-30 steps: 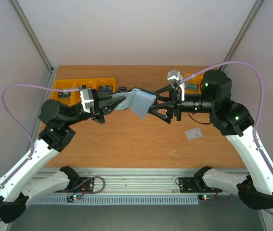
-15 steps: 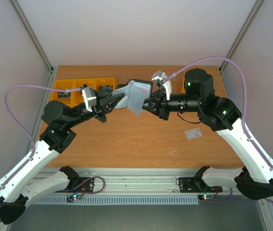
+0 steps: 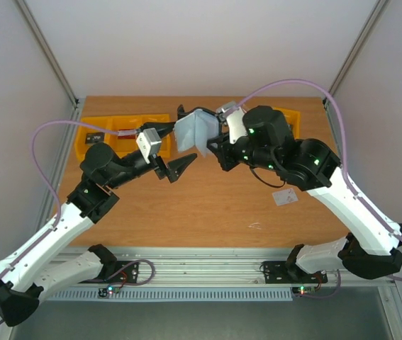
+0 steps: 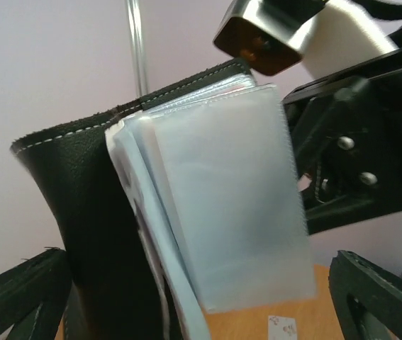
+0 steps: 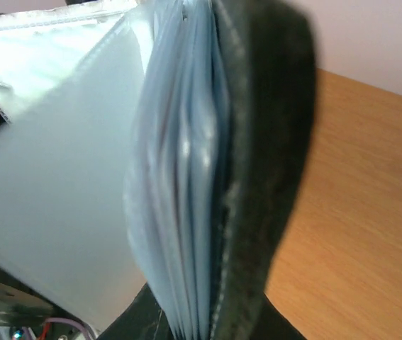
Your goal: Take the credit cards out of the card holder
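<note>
Since the earlier frame the left gripper (image 4: 195, 258) had been opened off the card holder (image 3: 197, 131) and left spread wide about it, while that card holder, pinched aloft by the right gripper (image 3: 213, 144), was judged light, floppy and slick-sleeved, best gripped at its stiffer black cover (image 4: 80, 184).

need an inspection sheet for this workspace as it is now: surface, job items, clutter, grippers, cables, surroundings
surface: brown wooden table, no spills seen
job's things: black bi-fold card holder with grey-blue clear sleeves, held up in the air, sleeves fanned out; whitish plastic card lies flat on the table at the right; red card in the left yellow bin
clutter: yellow plastic bin at far left, another at far right; small white scrap near the front
grippers: left gripper open at the holder; right gripper shut on the holder
cables: purple cable loops over each arm
surroundings: pale walls, metal frame posts
</note>
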`<state>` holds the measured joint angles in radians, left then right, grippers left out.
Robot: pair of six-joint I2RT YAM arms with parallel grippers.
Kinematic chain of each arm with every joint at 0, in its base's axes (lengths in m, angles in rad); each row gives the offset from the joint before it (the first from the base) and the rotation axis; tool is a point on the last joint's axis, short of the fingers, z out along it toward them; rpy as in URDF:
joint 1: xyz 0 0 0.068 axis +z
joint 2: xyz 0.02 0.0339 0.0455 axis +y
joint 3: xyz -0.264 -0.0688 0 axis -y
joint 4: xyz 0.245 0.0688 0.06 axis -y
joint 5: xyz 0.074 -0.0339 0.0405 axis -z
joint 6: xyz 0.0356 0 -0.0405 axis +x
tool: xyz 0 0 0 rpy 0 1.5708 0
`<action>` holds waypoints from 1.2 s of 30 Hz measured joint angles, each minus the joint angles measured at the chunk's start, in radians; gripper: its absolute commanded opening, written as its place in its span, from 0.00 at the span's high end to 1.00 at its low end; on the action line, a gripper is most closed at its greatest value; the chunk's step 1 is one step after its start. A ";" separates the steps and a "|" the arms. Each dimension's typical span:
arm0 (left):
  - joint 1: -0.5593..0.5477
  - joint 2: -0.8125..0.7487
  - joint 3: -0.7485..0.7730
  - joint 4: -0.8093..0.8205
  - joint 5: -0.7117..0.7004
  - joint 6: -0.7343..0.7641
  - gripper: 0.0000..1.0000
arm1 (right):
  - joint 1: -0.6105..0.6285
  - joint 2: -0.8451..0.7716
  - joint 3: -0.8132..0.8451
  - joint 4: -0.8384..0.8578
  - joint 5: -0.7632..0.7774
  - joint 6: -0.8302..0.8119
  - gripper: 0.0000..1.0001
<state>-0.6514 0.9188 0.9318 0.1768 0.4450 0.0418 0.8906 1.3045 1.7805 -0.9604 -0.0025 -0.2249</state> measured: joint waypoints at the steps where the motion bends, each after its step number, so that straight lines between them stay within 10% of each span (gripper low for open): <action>1: 0.000 0.003 0.000 -0.003 -0.009 0.001 0.01 | 0.021 0.015 0.014 -0.010 0.036 -0.001 0.99; 9: -0.004 0.021 0.000 -0.019 -0.037 0.011 0.02 | 0.076 0.090 0.089 -0.071 0.134 -0.016 0.99; 14: -0.003 0.021 0.000 -0.013 -0.128 0.016 0.30 | 0.084 0.087 0.095 -0.073 0.039 -0.067 0.99; 25: 0.068 -0.033 -0.005 0.031 0.132 -0.130 0.08 | 0.079 -0.024 0.100 -0.148 -0.203 -0.241 0.99; 31: 0.083 -0.035 -0.005 0.037 0.338 -0.202 0.20 | 0.080 -0.020 0.167 -0.265 -0.320 -0.320 0.99; 36: 0.087 -0.041 -0.003 0.045 0.455 -0.246 0.55 | 0.079 -0.006 0.241 -0.351 -0.370 -0.366 0.99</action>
<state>-0.5644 0.8776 0.9287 0.2222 0.9005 -0.2043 0.9699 1.2980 2.0212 -1.3113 -0.3729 -0.5907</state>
